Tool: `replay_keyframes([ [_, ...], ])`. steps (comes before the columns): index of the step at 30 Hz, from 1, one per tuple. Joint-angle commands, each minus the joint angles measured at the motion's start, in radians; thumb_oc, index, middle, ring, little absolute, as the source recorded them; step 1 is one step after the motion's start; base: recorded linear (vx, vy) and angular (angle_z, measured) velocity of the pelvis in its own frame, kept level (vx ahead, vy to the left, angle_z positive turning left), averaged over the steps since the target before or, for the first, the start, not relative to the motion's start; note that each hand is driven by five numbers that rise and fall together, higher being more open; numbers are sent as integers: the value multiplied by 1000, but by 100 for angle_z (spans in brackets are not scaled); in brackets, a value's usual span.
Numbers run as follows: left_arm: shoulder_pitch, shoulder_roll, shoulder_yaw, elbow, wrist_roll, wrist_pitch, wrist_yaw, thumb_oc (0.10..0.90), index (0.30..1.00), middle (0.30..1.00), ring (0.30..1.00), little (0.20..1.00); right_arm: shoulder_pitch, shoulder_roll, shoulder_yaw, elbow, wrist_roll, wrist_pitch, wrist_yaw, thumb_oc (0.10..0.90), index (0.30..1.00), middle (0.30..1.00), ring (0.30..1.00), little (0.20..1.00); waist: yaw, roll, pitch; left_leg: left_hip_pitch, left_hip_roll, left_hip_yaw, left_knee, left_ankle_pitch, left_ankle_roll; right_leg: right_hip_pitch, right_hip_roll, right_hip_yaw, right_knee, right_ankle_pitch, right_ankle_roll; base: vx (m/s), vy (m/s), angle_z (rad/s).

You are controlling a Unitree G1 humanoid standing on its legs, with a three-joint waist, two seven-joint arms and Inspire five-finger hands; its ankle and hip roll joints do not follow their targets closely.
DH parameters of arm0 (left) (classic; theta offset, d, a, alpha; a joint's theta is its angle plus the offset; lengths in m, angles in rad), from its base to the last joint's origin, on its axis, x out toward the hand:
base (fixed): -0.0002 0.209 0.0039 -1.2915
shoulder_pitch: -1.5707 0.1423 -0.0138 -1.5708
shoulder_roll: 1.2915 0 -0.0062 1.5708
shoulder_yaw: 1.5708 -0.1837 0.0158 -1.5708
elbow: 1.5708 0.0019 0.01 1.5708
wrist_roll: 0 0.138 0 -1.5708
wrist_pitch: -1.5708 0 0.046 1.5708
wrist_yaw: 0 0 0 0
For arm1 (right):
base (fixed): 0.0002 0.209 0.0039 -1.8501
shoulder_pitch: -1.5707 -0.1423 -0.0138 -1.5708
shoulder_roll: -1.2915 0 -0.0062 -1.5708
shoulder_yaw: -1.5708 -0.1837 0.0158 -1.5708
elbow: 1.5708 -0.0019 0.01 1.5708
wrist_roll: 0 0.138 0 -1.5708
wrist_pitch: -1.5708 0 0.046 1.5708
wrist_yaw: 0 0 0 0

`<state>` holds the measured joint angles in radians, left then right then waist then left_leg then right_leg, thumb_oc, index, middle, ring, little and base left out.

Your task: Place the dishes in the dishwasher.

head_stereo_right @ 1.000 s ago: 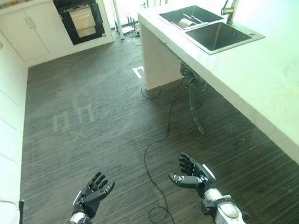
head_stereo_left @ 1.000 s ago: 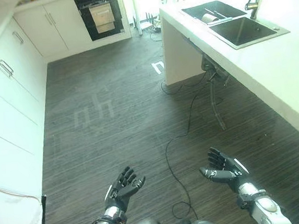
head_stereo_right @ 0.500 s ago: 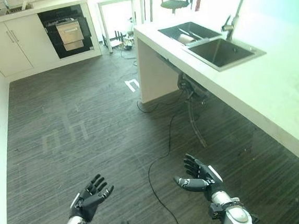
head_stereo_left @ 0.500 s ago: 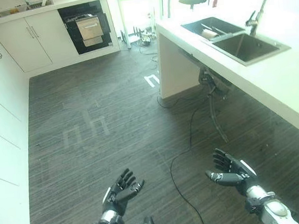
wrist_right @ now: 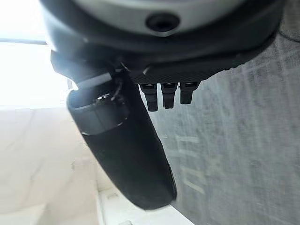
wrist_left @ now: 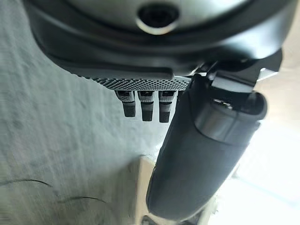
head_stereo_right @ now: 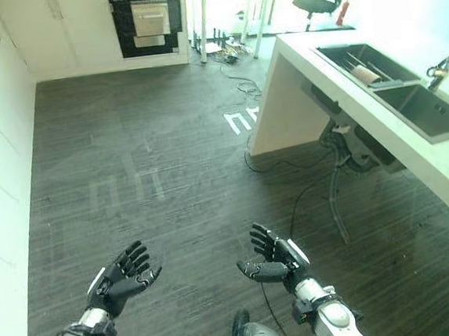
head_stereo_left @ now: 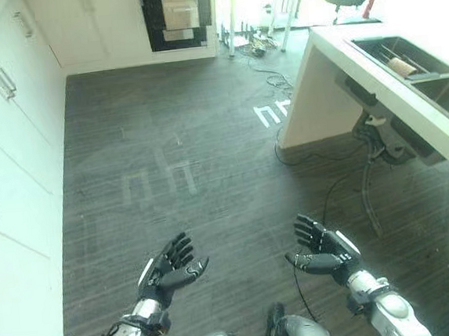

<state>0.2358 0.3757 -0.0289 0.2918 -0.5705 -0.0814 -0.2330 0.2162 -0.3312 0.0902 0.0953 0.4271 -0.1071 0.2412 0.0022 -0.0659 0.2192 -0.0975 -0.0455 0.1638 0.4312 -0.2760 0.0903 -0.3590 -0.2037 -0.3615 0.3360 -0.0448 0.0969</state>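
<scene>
Black dishwasher (head_stereo_left: 182, 14), perhaps, far beyond left hand (head_stereo_left: 167, 272).

Dark dishwasher (head_stereo_left: 173, 15) stands shut at far wall.

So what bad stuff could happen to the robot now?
It might trip: a black cable snakes over the floor from under the counter, close to its path. Both hands are empty, the left robot hand and right robot hand open, so no dish can drop yet. The dishwasher stands shut far across the room, so it could bump the cabinets walking there.
</scene>
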Motion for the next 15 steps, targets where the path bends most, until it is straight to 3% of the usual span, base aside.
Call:
replay_keyframes([
  [1, -71, 16, 2, -131, 21, -83, -50, 800, 900, 900, 900, 900, -37, -46, -54, -88, 67, -119, -5, 800, 900, 900, 900, 900, -23, 20, -29, 87, 59, 27, -131, 2, -82, 139, 5, 26, -36, 55, 62, 0, 0, -7],
  [4, -71, 16, 2, -131, 21, -83, -50, 800, 900, 900, 900, 900, -37, -46, -54, -88, 67, -119, -5, 800, 900, 900, 900, 900, -23, 20, -29, 87, 59, 27, -131, 2, -82, 139, 5, 26, -36, 55, 62, 181, -116, 9],
  [5, -70, 20, -19, -160, 41, -100, -38, 800, 900, 900, 900, 900, -39, -39, -65, -125, 73, -138, -38, 800, 900, 900, 900, 900, -48, 16, -31, 137, 43, 18, -131, -57, -66, 75, -28, 67, -36, 87, 78, 978, -652, 19],
  [6, -77, 25, -21, -179, 15, -82, -29, 800, 900, 900, 900, 900, -56, -44, -59, -140, 46, -134, -71, 800, 900, 900, 900, 900, -55, 24, -59, 187, 63, 34, -131, -58, -76, 122, 7, 57, -36, 39, 58, 1073, -721, 4],
  [8, -81, 21, -21, -186, 9, -81, -29, 800, 900, 900, 900, 900, -60, -56, -59, -148, 42, -131, -82, 800, 900, 900, 900, 900, -60, 26, -72, 215, 75, 41, -131, -52, -89, 139, 21, 55, -36, 20, 42, 535, -385, -8],
  [10, -78, 16, -27, -216, 8, -97, -23, 800, 900, 900, 900, 900, -60, -77, -77, -167, 35, -136, -80, 800, 900, 900, 900, 900, -63, 30, -89, 256, 111, 67, -131, 88, -135, 169, 54, 57, -36, -29, -2, 415, -324, -35],
  [11, -78, 16, -27, -217, 7, -99, -22, 800, 900, 900, 900, 900, -60, -79, -78, -167, 35, -138, -79, 800, 900, 900, 900, 900, -62, 29, -90, 262, 112, 69, -131, 106, -139, 172, 55, 60, -36, -33, -6, 513, -464, -59],
  [12, -80, 3, -27, -240, -17, -134, -12, 800, 900, 900, 900, 900, -68, -110, -105, -181, 23, -152, -71, 800, 900, 900, 900, 900, -52, 18, -91, 212, 131, 71, 101, 279, -202, 225, 82, 75, -36, -94, -65, 429, -411, -54],
  [15, -74, -5, -29, -270, -19, -167, -20, 800, 900, 900, 900, 900, -73, -124, -124, -204, 24, -170, -75, 800, 900, 900, 900, 900, -39, 4, -72, 42, 164, 52, 330, 306, -194, 267, 96, 85, -36, -123, -100, 288, -301, -60],
])
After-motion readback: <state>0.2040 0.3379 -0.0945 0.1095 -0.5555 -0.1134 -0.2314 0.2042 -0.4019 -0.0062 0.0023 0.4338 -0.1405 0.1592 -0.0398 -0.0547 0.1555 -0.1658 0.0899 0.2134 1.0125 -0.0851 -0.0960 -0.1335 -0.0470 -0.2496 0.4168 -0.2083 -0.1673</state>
